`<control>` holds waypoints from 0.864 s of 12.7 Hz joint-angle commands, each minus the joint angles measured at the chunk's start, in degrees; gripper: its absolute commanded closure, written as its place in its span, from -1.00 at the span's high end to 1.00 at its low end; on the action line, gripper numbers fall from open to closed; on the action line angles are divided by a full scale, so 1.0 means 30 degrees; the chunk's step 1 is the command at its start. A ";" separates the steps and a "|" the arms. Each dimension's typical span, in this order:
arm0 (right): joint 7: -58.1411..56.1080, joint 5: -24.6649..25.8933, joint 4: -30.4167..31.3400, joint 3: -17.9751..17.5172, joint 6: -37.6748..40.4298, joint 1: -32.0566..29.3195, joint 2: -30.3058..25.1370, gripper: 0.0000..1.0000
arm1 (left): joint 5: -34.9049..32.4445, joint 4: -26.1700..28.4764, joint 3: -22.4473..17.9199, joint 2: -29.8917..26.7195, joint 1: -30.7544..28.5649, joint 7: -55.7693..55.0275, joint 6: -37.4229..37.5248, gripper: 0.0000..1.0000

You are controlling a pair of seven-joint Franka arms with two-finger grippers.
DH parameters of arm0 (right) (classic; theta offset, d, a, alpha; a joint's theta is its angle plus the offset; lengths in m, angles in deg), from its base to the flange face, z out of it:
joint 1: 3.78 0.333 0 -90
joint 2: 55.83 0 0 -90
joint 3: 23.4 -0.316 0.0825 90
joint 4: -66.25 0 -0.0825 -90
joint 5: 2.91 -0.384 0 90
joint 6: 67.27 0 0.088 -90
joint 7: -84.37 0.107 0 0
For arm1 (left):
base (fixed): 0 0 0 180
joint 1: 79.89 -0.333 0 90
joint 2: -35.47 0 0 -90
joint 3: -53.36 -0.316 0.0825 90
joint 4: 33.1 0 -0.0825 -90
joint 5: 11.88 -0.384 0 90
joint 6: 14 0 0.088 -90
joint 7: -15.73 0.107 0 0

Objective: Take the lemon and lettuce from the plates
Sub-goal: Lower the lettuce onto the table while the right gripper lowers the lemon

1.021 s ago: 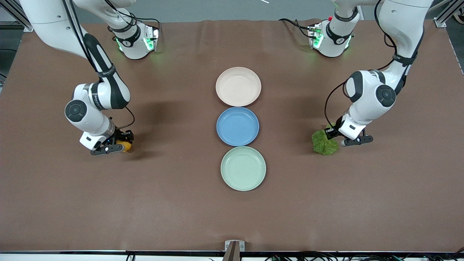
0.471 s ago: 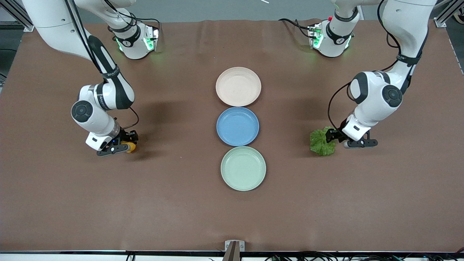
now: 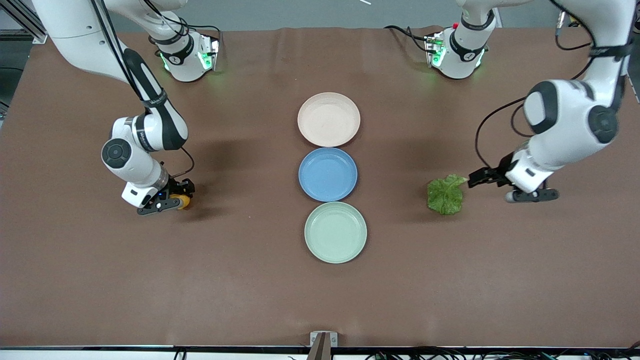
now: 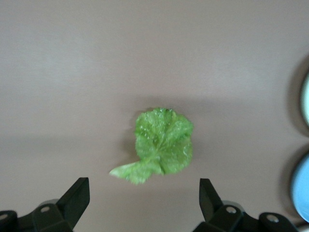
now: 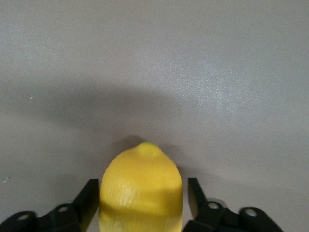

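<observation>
The lemon (image 3: 184,201) (image 5: 141,191) rests on the brown table toward the right arm's end, away from the plates. My right gripper (image 3: 175,199) (image 5: 142,200) is low around it and open, with a thin gap showing beside the fruit. The lettuce (image 3: 445,194) (image 4: 164,145) lies flat on the table toward the left arm's end. My left gripper (image 3: 490,190) (image 4: 143,200) hangs open high above the table, well up from the leaf, holding nothing. The beige-pink plate (image 3: 328,119) and the mint green plate (image 3: 335,232) stand empty in the middle.
A blue plate (image 3: 328,174), also empty, sits between the two other plates in one row. The robot bases (image 3: 190,55) (image 3: 457,52) stand at the table's back edge. A small bracket (image 3: 322,340) is at the front edge.
Both grippers opened. The left one let go of the lettuce and drew back toward the left arm's end; the leaf stayed on the table. The right one loosened around the lemon.
</observation>
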 commanded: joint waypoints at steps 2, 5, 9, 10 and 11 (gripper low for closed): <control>-0.0285 -0.0476 -0.1493 -0.0380 0.3359 -0.0353 -0.1122 1.00 | -0.0232 -0.3148 0.0062 -0.2176 -0.1182 0.0300 0.5880 1.00; -0.0226 -0.1121 -0.5827 -0.0147 0.9923 -0.0557 -0.1301 1.00 | -0.1960 -0.7428 0.0209 -0.1913 -0.1390 0.0095 1.0196 1.00; -0.0256 -0.0802 -1.0865 -0.0116 1.5935 -0.1701 -0.1214 1.00 | -0.2021 -1.0509 0.0150 -0.1884 -0.1448 0.0065 1.1637 1.00; -0.0256 -0.0654 -1.2533 -0.0087 1.7776 -0.1701 -0.1185 1.00 | -0.2050 -1.0892 0.0092 -0.1913 -0.1449 0.0123 1.1959 1.00; -0.0285 -0.0420 -1.3884 -0.0087 1.9999 -0.1701 -0.1184 1.00 | -0.2137 -1.1273 0.0063 -0.1913 -0.1449 0.0153 1.2253 1.00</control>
